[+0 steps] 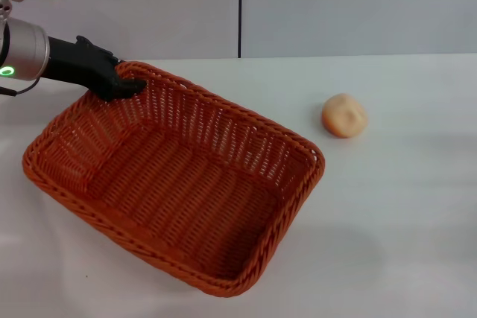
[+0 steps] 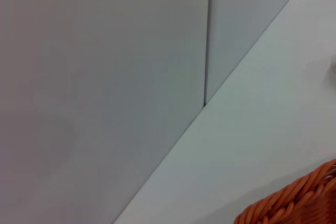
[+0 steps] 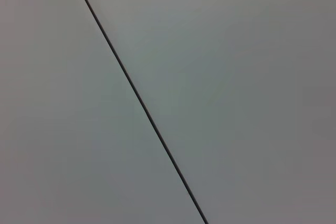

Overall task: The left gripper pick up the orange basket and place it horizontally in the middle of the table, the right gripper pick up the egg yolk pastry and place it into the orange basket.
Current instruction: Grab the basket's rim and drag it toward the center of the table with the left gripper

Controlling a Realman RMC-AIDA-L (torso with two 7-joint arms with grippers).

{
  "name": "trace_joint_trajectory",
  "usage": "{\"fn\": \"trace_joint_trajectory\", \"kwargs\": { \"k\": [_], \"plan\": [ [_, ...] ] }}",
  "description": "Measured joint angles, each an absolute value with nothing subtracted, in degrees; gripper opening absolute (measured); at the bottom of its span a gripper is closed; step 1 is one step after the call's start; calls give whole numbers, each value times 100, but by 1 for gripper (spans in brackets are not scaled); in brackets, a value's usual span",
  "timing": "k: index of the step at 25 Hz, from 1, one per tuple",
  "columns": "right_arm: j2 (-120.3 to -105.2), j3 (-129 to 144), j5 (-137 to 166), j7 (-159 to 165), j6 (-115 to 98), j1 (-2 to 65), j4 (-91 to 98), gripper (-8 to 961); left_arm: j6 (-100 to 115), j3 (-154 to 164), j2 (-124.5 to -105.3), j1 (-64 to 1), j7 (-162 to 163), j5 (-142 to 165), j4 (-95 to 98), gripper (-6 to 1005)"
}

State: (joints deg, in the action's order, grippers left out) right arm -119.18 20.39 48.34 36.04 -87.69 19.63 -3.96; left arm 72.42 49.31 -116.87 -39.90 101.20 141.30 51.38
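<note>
Left pincer [image 1: 123,86]: it sat at the far left corner of the orange basket [image 1: 175,184], black fingers closing over the braided rim, one seemingly inside the wall and one outside; it was not yet clamped on the rim.
Left arm pose: the arm reached in low from the left edge of the head view, its silver segment with the green light nearly level, the pincer pointing right toward the basket.
Orange basket: it lay on the white worktop [image 1: 402,221], left of centre, its long axis running diagonally from far left to near right, so not yet square to the worktop edge. A strip of its rim showed in the left wrist view [image 2: 294,203].
Key relation: the basket stretched away from the left pincer toward the near right; in my judgement, swinging that free end round is what the levelling turns on.
Egg yolk pastry [image 1: 344,115]: it rested on the worktop to the right of the basket, apart from its far right corner.
Right pincer: out of sight; its wrist view showed only the grey panelled wall [image 3: 236,77].
</note>
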Motion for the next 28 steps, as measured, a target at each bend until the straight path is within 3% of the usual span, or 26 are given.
{"fn": "trace_joint_trajectory", "kwargs": {
  "k": [19, 28],
  "plan": [
    [-11909, 1977, 4814, 3604, -8607, 1975, -367, 474, 7885, 4696, -11691, -4013, 11337, 13728, 5601, 325],
    [-11906, 1967, 4799, 3604, -8549, 2033, -351, 474, 7984, 4734, -11675, -3820, 12739, 13771, 5981, 245]
  ]
}}
